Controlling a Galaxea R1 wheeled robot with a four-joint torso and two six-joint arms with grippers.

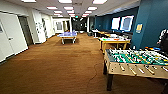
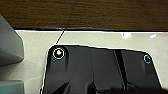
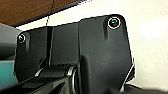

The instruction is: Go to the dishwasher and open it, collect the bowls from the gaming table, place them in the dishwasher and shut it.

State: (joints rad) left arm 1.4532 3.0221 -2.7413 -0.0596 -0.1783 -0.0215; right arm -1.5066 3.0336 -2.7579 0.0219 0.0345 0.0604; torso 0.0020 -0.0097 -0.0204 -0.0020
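1. Head view: long room w/ brown carpet (image 1: pixel 50 65), ceiling lights, teal wall on the right.
2. Gaming table (image 1: pixel 114 41) w/ yellow edge stands by the teal wall, beyond the table-football table (image 1: pixel 136 61); colourful items on its top, too blurred to pick out bowls.
3. Blue ping-pong table (image 1: pixel 67 35) further down the room, mid-carpet.
4. Person (image 1: pixel 163 40) partly seen at right edge, behind the football table.
5. Thin cable (image 1: pixel 93 75) trails over carpet near the football table's leg.
6. Claws: can't tell released or clenched for either.
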